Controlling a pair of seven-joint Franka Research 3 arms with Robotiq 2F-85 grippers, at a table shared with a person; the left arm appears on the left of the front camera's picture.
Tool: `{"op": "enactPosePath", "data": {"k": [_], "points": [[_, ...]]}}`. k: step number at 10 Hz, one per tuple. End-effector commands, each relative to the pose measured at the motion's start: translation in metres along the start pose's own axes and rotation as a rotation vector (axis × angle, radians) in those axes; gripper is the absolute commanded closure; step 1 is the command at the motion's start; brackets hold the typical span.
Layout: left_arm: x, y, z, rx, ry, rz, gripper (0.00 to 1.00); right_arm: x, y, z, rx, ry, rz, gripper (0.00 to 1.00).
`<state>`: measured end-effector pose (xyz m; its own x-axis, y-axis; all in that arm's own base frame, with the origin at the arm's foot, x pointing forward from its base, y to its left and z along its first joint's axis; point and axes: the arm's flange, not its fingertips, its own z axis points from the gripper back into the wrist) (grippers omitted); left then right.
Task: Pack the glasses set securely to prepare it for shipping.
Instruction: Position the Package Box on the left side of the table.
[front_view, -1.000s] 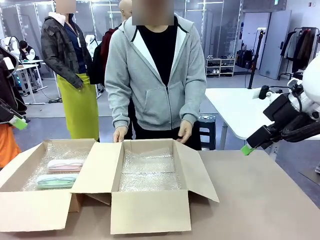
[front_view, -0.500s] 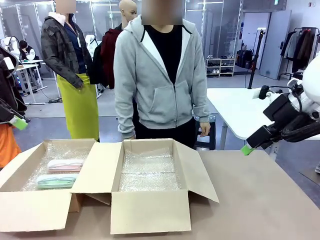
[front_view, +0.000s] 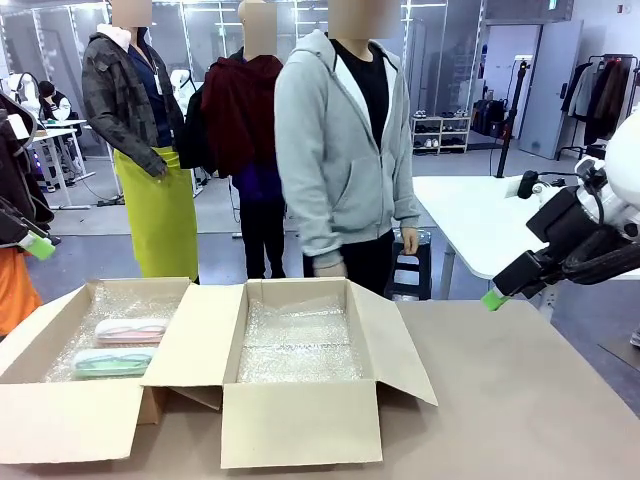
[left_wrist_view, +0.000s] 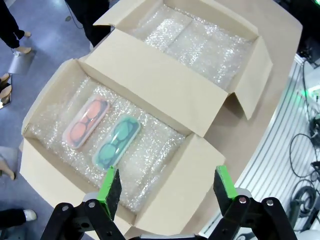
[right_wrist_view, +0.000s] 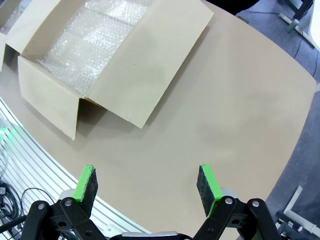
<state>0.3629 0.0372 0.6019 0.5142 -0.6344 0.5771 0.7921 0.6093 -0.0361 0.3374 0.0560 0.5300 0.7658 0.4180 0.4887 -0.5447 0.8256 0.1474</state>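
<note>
Left wrist view looks down into the open cardboard box (left_wrist_view: 100, 150) at the table's left end, where the two glasses cases lie side by side on a bubble-wrap lining (left_wrist_view: 150, 145): the pink case (left_wrist_view: 86, 123) toward the box's outer wall, the mint green case (left_wrist_view: 117, 142) just beside it, nearly touching and parallel. Spectacles show through both translucent lids. The left pincer (left_wrist_view: 166, 186) hangs above the box with its jaws spread wide, holding nothing.

From the front, a second open box (front_view: 300, 350), also lined with bubble wrap, sits at the middle of the table (front_view: 520, 400) with nothing else in it. A person in a grey hoodie (front_view: 345, 150) stands at the far edge. The right pincer (right_wrist_view: 148, 186) hovers wide and empty over bare table near the right end.

I would judge each case light and rigid but smooth-shelled, so likely to slip, and the thin lid may flex or pop under a hard squeeze. Gripping across the short width at mid-length, pads on the long side walls, looks safest. The small gap between the two cases leaves little room for a finger, and the soft bubble wrap beneath may yield as the fingers press down.
</note>
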Motion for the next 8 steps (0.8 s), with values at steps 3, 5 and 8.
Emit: {"op": "enactPosePath", "data": {"k": [3,5,8], "points": [[0.0022,0.0000,0.0025,0.020,0.003,0.009,0.07,-0.0010,0.0008,0.0006,-0.009,0.006,-0.003,0.00],[0.0022,0.0000,0.0025,0.020,0.003,0.009,0.07,-0.0010,0.0008,0.0006,-0.009,0.006,-0.003,0.00],[0.0022,0.0000,0.0025,0.020,0.003,0.009,0.07,-0.0010,0.0008,0.0006,-0.009,0.006,-0.003,0.00]]}}
